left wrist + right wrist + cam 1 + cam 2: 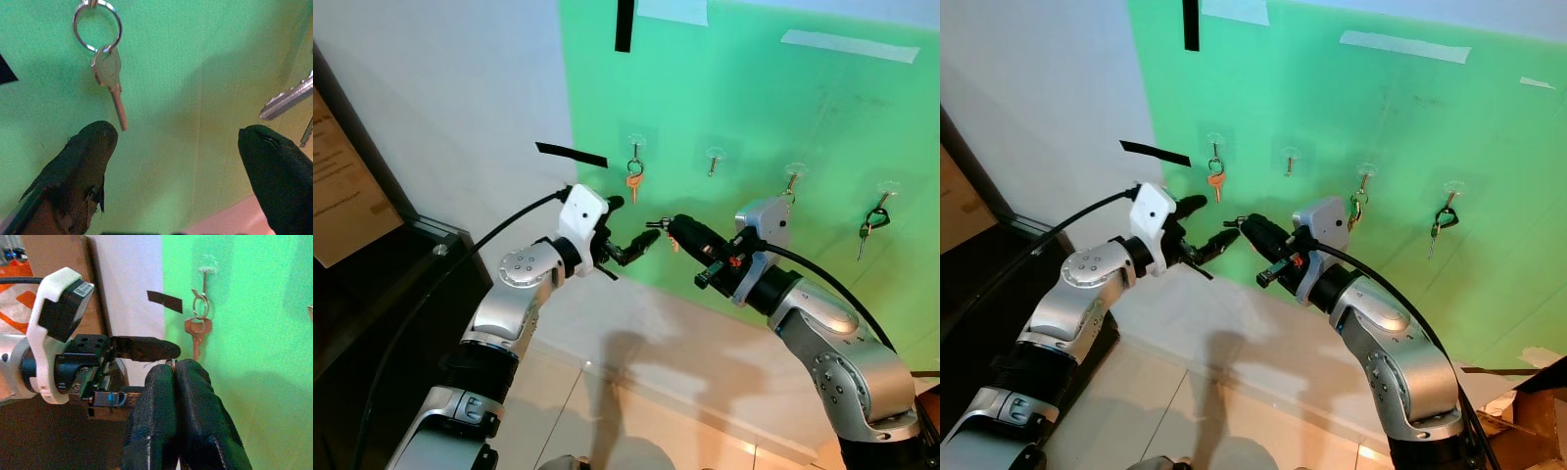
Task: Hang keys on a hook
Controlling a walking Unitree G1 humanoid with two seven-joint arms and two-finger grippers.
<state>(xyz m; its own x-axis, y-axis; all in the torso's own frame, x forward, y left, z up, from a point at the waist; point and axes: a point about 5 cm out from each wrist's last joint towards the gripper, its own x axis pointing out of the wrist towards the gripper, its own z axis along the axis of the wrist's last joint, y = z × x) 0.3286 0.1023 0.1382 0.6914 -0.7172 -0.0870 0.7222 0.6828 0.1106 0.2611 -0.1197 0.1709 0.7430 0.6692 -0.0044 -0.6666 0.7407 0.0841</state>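
Gripping: right gripper [668,228] was pressed closed on a small key [286,99], in front of the green wall [783,108].
Left gripper [636,224]: fingers spread, empty, beside it.
Orange key [632,181]: hung on the leftmost hook [634,145]; 4 hooks on that wall.

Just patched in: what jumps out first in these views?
The bright green wall panel with its row of four hooks: the leftmost holds an orange key, the rightmost a dark key bunch. In front, both arms meet nose to nose: the right tool is pinched shut on a small key ring, facing the open left tool.
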